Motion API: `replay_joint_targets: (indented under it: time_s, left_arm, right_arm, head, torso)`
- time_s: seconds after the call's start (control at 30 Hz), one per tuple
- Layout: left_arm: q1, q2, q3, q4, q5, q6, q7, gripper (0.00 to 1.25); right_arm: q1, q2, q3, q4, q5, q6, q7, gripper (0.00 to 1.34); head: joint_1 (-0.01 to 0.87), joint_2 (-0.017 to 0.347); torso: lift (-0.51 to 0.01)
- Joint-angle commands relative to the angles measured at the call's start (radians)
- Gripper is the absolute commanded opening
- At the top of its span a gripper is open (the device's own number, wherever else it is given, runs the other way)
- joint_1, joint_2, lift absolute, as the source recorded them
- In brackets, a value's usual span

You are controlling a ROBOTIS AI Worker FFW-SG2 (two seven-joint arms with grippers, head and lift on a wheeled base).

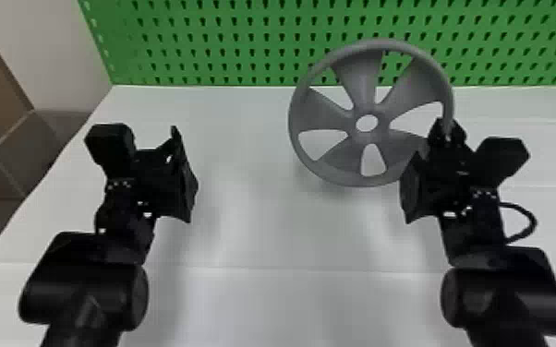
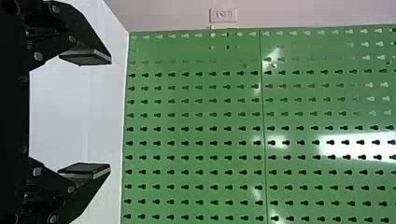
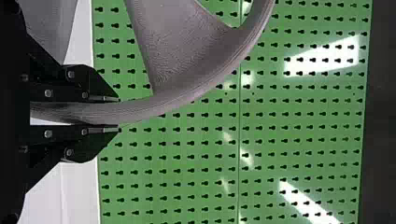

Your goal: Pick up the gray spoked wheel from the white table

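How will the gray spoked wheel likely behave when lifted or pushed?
The gray spoked wheel seems stiff: its rim shows no sag in the right gripper. Openings between its spokes suggest it is light for its size. Its round rim might roll.

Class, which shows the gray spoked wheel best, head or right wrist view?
The head view: the gray spoked wheel shows nearly whole, with five spokes. The right wrist view shows a stretch of rim between the fingers of the right gripper, plus spoke parts.

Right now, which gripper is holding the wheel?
The right gripper: its fingers clasp the gray spoked wheel by the rim; the left gripper is open and empty.
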Motion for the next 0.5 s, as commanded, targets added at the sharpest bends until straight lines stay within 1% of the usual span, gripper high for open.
replay_joint_targets:
  time_s: [0.0,0.47]
  left_arm:
    - [-0.001,0.000,0.000,0.000,-0.001,0.001,0.000,0.81]
    - [-0.002,0.000,0.000,0.000,-0.004,-0.001,0.000,0.81]
  right_arm:
    - [-0.002,0.001,0.000,0.000,0.000,0.006,0.000,0.20]
    - [-0.005,0.001,0.000,0.000,0.002,0.013,0.000,0.20]
  head:
    - [0.779,0.084]
    - [0.779,0.084]
  torso:
    - [-0.094]
    - [-0.094]
